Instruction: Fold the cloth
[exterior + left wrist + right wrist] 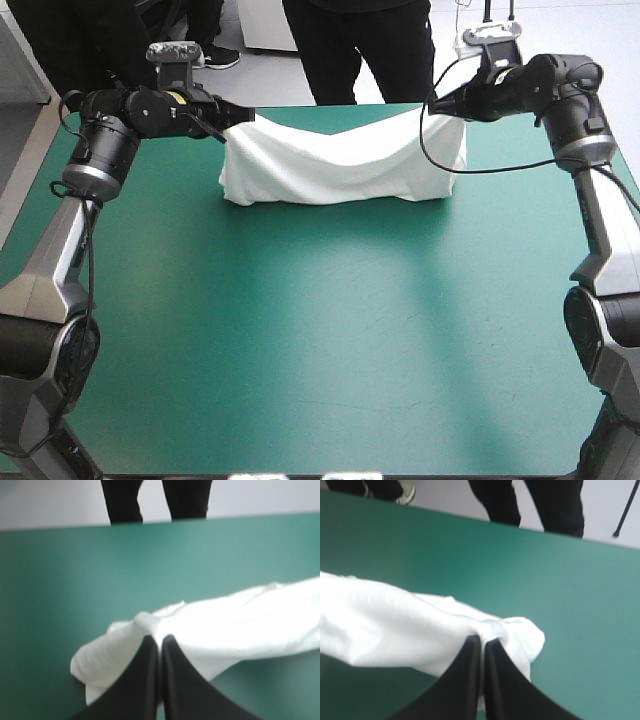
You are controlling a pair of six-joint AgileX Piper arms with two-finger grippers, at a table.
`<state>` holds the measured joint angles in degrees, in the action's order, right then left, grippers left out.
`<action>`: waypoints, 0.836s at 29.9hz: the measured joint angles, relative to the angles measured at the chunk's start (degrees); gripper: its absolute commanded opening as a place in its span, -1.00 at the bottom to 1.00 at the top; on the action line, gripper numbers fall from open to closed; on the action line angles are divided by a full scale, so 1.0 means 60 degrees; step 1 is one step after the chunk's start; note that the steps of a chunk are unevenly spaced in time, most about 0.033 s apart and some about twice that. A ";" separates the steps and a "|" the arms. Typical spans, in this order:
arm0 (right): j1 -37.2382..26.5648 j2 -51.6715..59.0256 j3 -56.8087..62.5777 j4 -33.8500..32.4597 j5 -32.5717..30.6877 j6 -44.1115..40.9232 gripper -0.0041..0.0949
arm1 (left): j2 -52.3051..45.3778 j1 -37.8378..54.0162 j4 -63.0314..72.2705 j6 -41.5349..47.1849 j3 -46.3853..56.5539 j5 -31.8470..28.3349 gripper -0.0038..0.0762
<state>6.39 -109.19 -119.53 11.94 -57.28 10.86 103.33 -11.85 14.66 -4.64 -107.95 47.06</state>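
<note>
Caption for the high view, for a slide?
Left gripper and right gripper hold the T-shirt stretched between them at the far side of the table.

T-shirt (340, 165): white, drawn out into a long band running L-R across the far part of the teal-green cover (320, 330), near its far edge. Top edge raised at both ends, sagging at ctr; bottom edge rests on the cover. Soft creases run lengthwise. Each end hanging in loose folds and pinched: L end by left gripper (160, 639), R end by right gripper (482, 639).
</note>
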 measured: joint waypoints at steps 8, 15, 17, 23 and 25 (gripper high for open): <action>0.0000 -0.0101 0.1532 0.0210 -0.1036 0.0376 -0.95 | 0.0293 0.0000 -0.0261 -0.0054 0.0070 0.2052 -0.95; 0.0000 0.0328 0.2708 0.0346 -0.1828 0.0613 -0.95 | -0.0555 0.0000 -0.0262 -0.0054 0.1914 0.2441 -0.95; 0.0000 0.0592 0.3162 0.0379 -0.1951 0.0646 -0.95 | -0.0933 0.0000 -0.0262 -0.0054 0.2808 0.2441 -0.95; 0.0000 0.1219 0.4563 0.0457 -0.2184 0.0818 -0.95 | -0.1876 0.0000 -0.0229 -0.0054 0.5161 0.2297 -0.95; 0.0008 0.1329 0.5095 0.0556 -0.2184 0.0851 -0.95 | -0.2147 0.0000 -0.0221 -0.0054 0.5751 0.2179 -0.95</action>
<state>6.44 -101.22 -88.96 15.28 -70.39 15.96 90.45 -11.85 13.33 -4.96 -73.45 60.13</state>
